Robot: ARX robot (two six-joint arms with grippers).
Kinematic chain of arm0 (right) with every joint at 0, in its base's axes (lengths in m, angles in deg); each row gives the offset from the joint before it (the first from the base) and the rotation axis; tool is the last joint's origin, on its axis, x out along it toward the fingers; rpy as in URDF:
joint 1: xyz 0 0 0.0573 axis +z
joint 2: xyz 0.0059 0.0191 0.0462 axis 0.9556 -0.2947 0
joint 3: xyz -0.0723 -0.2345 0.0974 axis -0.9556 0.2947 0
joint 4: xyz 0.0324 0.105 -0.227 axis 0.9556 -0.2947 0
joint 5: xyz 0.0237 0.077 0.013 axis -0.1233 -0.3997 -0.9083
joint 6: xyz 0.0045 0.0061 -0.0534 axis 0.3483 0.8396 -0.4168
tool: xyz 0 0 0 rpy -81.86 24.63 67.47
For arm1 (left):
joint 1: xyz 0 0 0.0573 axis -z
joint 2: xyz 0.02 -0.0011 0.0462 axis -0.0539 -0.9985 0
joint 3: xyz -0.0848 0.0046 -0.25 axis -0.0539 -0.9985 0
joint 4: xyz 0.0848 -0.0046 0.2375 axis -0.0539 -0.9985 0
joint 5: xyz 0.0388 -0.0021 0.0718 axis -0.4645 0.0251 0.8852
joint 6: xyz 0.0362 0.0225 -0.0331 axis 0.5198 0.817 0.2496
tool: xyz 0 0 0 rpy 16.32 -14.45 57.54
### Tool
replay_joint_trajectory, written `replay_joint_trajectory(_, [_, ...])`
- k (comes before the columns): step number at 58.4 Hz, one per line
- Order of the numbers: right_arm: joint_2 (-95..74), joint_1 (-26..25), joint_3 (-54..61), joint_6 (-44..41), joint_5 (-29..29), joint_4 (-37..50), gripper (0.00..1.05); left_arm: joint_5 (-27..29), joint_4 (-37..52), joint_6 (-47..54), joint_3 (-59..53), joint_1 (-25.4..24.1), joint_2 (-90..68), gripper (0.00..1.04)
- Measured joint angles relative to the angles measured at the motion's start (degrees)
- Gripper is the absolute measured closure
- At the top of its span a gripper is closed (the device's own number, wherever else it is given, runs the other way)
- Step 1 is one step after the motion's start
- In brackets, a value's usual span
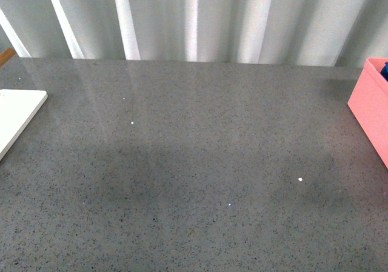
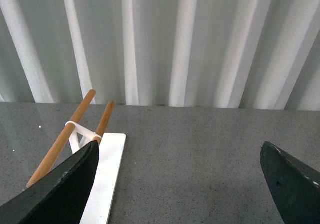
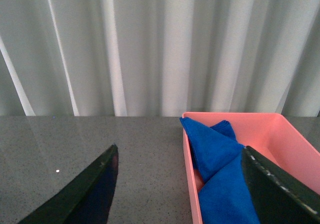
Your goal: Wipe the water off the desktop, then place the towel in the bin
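Towel point(image 3: 220, 164) heaped in bin point(image 3: 280, 134), one corner over its rim; both grippers point(image 2: 180, 184) point(image 3: 180, 189) spread, empty; risk: corner slipping out onto desktop point(image 1: 194, 163).

Pale grey-white curtain point(image 1: 200, 20) across the whole top of the frame, hanging in vertical folds, brighter along the ridges, shaded between. Same folds filling the upper half of both wrist views. Soft, even light; faint pale streaks of the folds mirrored on the glossy surface below. Sliver of a brown wooden rod point(image 1: 6, 55) at the far left edge, just under the curtain line. Darker, diffuse shadow patches low in the front view, centre and right.
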Motion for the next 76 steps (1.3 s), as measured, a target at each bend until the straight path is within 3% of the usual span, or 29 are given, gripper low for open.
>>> replay_joint_trajectory(9, [0.0, 0.0, 0.0, 0.0, 0.0, 0.0, 0.05, 0.0, 0.0, 0.0, 0.0, 0.0, 0.0, 0.07])
replay_joint_trajectory(76, [0.0, 0.0, 0.0, 0.0, 0.0, 0.0, 0.07, 0.0, 0.0, 0.0, 0.0, 0.0, 0.0, 0.07])
